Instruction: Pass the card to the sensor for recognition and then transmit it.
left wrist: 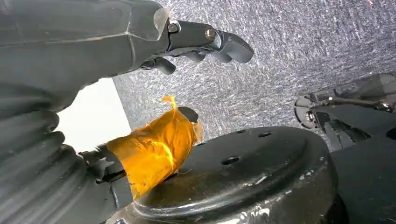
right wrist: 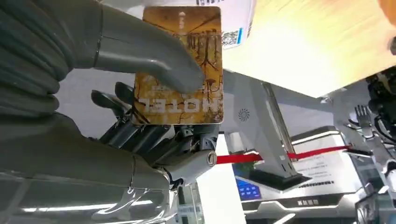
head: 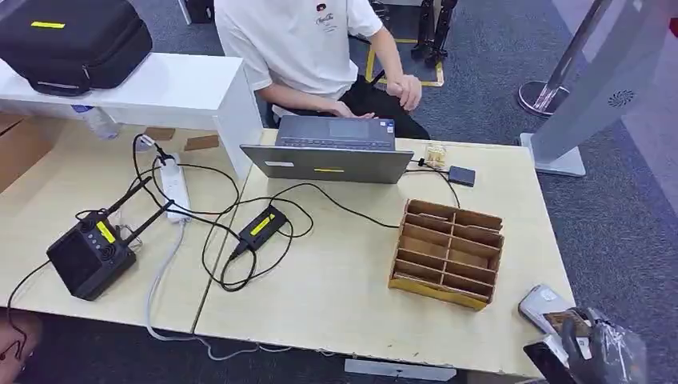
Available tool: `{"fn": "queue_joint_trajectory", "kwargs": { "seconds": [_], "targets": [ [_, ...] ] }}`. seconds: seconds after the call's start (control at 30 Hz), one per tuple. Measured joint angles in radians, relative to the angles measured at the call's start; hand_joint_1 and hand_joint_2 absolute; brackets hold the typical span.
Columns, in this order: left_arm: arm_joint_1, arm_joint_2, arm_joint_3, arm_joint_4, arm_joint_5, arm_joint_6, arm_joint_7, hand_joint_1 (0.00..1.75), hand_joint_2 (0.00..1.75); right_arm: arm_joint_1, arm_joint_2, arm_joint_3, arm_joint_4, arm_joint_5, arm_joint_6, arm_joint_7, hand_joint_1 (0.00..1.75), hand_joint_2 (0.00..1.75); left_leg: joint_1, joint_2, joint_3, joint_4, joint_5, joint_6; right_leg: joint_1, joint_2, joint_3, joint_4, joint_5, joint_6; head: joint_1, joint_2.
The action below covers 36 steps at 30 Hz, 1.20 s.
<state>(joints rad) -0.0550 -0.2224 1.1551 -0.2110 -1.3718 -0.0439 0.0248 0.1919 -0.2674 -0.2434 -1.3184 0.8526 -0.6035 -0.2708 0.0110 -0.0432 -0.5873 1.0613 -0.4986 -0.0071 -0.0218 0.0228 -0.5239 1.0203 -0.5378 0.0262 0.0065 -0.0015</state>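
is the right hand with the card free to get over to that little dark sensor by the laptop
Probably yes. The right hand holds the card at the table's near right corner; the dark sensor lies at the far side, and the wooden organizer stands to the left of the way, so the hand can likely pass to the right of it.

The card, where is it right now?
The card is in the robot's right hand, pinched under the thumb; in the head view that hand sits off the table's near right corner, beside the wooden organizer.
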Motion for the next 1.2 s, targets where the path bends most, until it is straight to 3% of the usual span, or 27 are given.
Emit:
{"fn": "queue_joint_trajectory", "kwargs": {
  "seconds": [0.5,0.67,0.73,0.87,0.93,1.1,1.2],
  "targets": [
    [0.0,0.004,0.0,0.0,-0.005,0.0,0.003,0.0,1.75,-0.017,0.0,0.014,0.01,-0.005,0.005,0.013,1.75,1.75,0.0,0.0,0.0,0.0,0.0,0.0,0.0,0.0,0.001,0.0,0.0,0.0,0.0,0.0],
    [0.0,0.008,0.0,0.0,-0.019,-0.001,0.004,0.0,1.75,-0.021,-0.055,0.027,-0.087,-0.042,0.031,0.056,1.75,1.75,-0.001,0.0,-0.001,0.0,0.0,-0.001,0.0,0.0,0.002,0.001,0.001,0.0,0.0,0.0],
    [0.001,0.01,0.0,0.0,-0.03,-0.004,0.004,0.0,1.75,-0.053,-0.108,0.046,-0.149,-0.064,0.079,0.088,1.75,1.75,-0.002,0.003,-0.003,0.0,0.001,-0.001,-0.001,0.002,0.001,0.002,0.002,0.001,0.0,0.0],
    [-0.002,0.016,-0.008,0.0,-0.058,-0.013,0.003,0.0,1.75,-0.27,-0.212,0.132,-0.208,-0.057,0.223,0.147,1.75,1.75,-0.002,0.014,-0.003,0.0,0.003,-0.001,0.0,0.013,-0.004,0.003,0.007,0.0,0.0,0.0],
    [-0.006,0.019,-0.015,0.0,-0.07,-0.019,0.002,0.0,1.75,-0.416,-0.235,0.215,-0.193,-0.017,0.266,0.176,1.75,1.75,-0.001,0.016,-0.003,0.0,0.006,-0.002,0.0,0.015,-0.006,0.003,0.01,-0.001,0.0,0.0],
    [-0.01,0.023,-0.045,0.0,-0.102,-0.028,-0.015,0.0,1.75,-0.727,-0.221,0.463,-0.025,0.069,0.286,0.243,1.75,1.75,0.001,0.012,-0.006,0.0,0.012,-0.004,0.002,0.011,-0.009,0.004,0.013,-0.002,0.0,0.0],
    [-0.012,0.024,-0.061,0.0,-0.111,-0.03,-0.02,0.0,1.75,-0.839,-0.189,0.577,0.081,0.084,0.274,0.267,1.75,1.75,0.001,0.009,-0.007,-0.001,0.013,-0.005,0.003,0.008,-0.009,0.005,0.013,-0.003,0.0,0.0]
  ]
}}
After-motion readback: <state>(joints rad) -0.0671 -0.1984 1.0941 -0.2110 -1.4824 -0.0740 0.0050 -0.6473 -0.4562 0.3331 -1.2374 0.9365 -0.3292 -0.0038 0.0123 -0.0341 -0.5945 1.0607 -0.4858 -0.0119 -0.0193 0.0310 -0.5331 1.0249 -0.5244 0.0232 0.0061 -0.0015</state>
